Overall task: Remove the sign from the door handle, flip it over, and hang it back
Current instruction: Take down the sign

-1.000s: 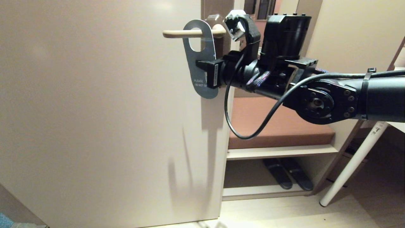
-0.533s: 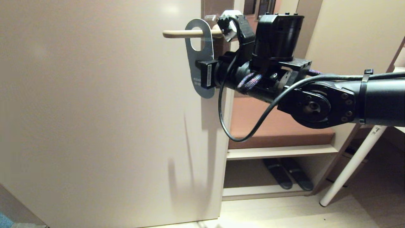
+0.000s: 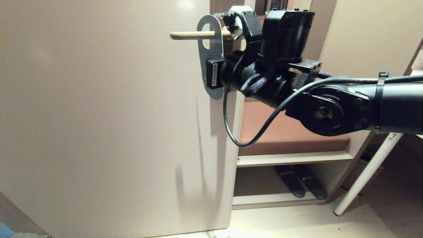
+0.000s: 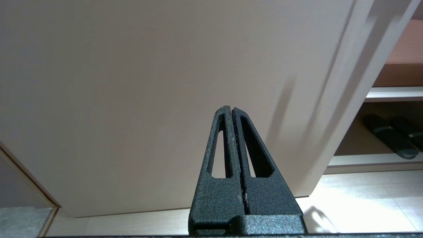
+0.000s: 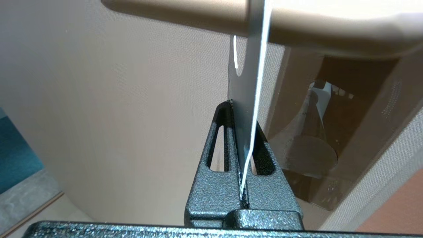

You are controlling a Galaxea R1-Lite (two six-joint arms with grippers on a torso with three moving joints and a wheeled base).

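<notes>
1. Top centre of the head view, the sign (image 3: pixel 211 56) hangs on the door handle (image 3: pixel 191 34), pinched edge-on by the right gripper (image 5: pixel 243 145).
2. The hole's rim probably catches the lever; pulling then bends the card.
3. The left gripper (image 4: pixel 233 132), jaws pressed together and empty, sits low by the door.

The right arm (image 3: pixel 380 105) enters from the right edge of the head view as a thick matte-black tube, ringed by a black cable tie. A round joint housing (image 3: pixel 325 110) at centre right shows small screws around a hub. A black cable (image 3: pixel 231 132) loops below it, beside a purple braided sleeve (image 3: pixel 252 82). A black cylinder (image 3: pixel 282 33) stands at upper centre. Each tool (image 4: pixel 233 138) has textured black fingers with long triangular slots.
</notes>
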